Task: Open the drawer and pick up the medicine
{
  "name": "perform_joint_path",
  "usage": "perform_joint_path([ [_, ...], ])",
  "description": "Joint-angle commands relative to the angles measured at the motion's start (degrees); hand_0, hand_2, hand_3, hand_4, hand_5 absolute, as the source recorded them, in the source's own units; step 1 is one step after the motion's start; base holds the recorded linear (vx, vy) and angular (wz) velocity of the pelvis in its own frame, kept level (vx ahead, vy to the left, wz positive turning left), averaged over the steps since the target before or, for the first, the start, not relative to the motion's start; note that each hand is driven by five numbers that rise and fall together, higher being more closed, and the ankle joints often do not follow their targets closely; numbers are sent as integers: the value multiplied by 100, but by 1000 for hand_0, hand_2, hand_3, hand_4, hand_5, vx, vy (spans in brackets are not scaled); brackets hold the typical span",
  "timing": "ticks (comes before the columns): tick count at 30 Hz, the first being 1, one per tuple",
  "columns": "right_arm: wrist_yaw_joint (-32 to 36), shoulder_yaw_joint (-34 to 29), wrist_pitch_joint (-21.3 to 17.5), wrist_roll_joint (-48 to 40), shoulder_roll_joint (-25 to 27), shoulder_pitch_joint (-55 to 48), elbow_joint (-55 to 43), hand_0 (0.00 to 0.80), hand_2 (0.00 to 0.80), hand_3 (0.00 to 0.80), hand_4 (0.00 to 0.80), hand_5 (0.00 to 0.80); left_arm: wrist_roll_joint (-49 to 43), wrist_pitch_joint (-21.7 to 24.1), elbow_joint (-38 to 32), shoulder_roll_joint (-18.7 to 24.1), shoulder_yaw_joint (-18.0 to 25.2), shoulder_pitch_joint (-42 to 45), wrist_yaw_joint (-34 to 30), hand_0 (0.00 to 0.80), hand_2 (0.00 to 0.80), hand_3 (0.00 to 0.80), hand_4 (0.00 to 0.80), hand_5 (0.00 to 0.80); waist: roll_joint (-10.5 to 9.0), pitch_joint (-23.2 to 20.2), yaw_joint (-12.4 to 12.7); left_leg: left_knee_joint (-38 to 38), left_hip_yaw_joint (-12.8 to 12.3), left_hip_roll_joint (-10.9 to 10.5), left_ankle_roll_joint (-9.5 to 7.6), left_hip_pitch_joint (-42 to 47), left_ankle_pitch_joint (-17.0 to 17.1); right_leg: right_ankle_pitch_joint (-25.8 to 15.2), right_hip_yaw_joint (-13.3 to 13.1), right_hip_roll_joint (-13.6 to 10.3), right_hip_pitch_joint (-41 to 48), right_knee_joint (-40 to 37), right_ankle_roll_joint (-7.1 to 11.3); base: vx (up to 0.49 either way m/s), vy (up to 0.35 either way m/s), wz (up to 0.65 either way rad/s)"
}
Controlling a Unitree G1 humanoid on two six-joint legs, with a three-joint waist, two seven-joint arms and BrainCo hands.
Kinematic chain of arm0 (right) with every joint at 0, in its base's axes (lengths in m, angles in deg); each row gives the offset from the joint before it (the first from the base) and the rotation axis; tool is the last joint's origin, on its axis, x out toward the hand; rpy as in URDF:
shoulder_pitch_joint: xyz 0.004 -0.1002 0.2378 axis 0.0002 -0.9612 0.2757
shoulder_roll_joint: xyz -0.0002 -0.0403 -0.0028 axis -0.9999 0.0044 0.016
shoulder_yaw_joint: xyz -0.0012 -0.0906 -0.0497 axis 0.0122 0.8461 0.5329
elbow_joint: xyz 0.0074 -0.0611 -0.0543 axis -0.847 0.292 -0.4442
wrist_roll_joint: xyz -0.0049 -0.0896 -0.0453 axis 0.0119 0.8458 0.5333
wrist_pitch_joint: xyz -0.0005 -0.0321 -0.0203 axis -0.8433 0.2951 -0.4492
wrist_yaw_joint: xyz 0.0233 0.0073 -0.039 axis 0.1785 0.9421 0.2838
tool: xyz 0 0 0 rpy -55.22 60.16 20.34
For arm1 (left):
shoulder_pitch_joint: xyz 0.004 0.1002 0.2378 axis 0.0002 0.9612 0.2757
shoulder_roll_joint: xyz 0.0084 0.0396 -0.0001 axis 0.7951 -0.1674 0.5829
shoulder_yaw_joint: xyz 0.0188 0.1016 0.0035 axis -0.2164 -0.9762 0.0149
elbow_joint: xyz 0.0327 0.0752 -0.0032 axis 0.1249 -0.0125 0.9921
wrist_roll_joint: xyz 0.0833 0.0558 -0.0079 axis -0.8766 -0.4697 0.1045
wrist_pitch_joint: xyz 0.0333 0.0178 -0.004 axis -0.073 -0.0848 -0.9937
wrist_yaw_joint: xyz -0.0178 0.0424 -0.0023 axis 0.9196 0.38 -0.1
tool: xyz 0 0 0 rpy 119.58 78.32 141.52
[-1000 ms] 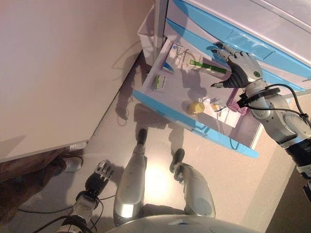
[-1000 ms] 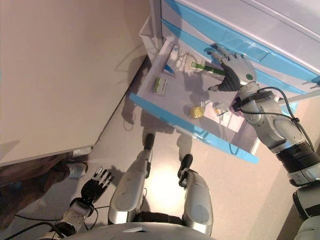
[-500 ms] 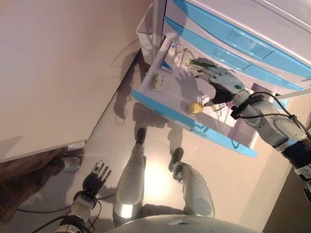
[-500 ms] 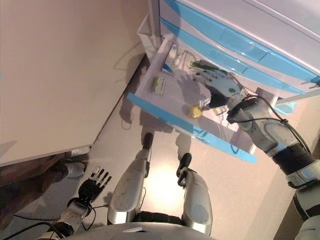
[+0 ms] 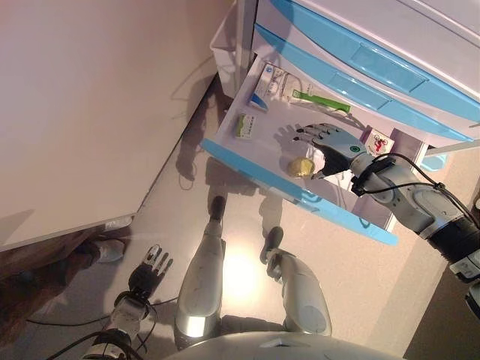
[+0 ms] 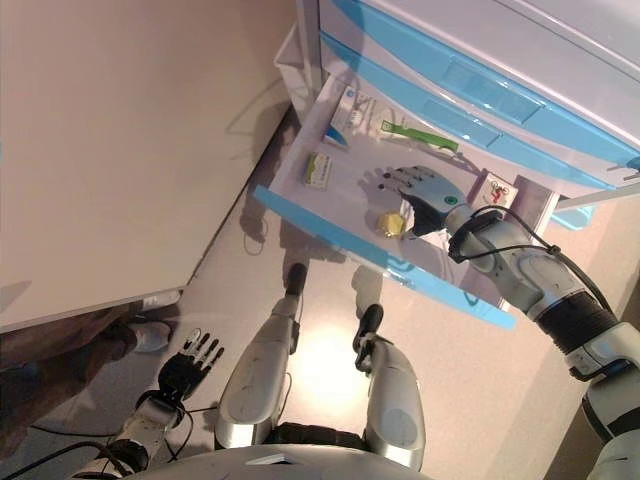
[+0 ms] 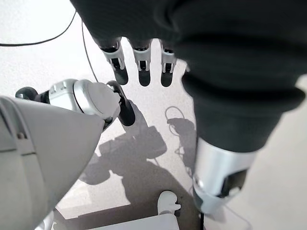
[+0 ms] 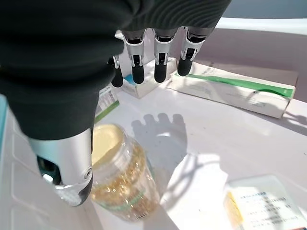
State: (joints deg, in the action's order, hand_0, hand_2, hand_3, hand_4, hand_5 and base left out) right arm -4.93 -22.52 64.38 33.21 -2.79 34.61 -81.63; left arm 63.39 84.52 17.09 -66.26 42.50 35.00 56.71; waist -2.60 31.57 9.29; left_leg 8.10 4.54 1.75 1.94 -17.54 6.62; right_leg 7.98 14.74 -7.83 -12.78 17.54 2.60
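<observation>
The drawer (image 5: 300, 196) with a blue front stands pulled out. In it lies a small clear medicine jar (image 5: 301, 166) with a yellow lid, full of yellowish pills; it also shows in the right wrist view (image 8: 122, 177). My right hand (image 5: 330, 146) is open, palm down, just above the drawer floor. Its thumb (image 8: 67, 177) is right beside the jar, its fingers straight and touching nothing. My left hand (image 5: 148, 271) hangs low by the floor, open and empty.
Also in the drawer are a long white-and-green box (image 5: 319, 100), a blue-and-white box (image 5: 266, 82), a small green-and-white box (image 5: 244, 125) and a flat packet (image 5: 377, 141). Shut blue drawers (image 5: 375, 60) stand above. A pale panel (image 5: 90, 112) is at the left, a person's shoe (image 5: 105, 251) below it.
My right hand has moved from the long box at the back of the drawer towards the front, down beside the jar. The left hand has stayed low.
</observation>
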Motion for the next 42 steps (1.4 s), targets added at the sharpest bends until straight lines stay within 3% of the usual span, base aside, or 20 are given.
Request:
perform_joint_path([
  [1,-183,153,-120,27,11,-13,-233,0,0,0,0,0,-57,131,68,155,-148,188,-37,0,0,0,0,0,-147,-251,-10,550,-131,-61,-34,-110,-860,-710,-64,-100,-127,-519,302,0,0,0],
  [23,-72,249,-217,8,-411,-222,52,0,0,0,0,0,-7,123,216,40,-239,60,-78,0,0,0,0,0,-25,-244,-76,609,-136,-102,-33,-166,-840,-685,-91,-133,-258,-398,267,0,1,0],
  [42,-237,325,-76,164,-648,-196,485,0,0,0,0,0,-7,142,295,-45,-293,32,-96,0,0,0,0,0,49,-210,-73,660,-156,-143,-44,-215,-821,-688,-88,-170,-348,-313,249,0,0,0],
])
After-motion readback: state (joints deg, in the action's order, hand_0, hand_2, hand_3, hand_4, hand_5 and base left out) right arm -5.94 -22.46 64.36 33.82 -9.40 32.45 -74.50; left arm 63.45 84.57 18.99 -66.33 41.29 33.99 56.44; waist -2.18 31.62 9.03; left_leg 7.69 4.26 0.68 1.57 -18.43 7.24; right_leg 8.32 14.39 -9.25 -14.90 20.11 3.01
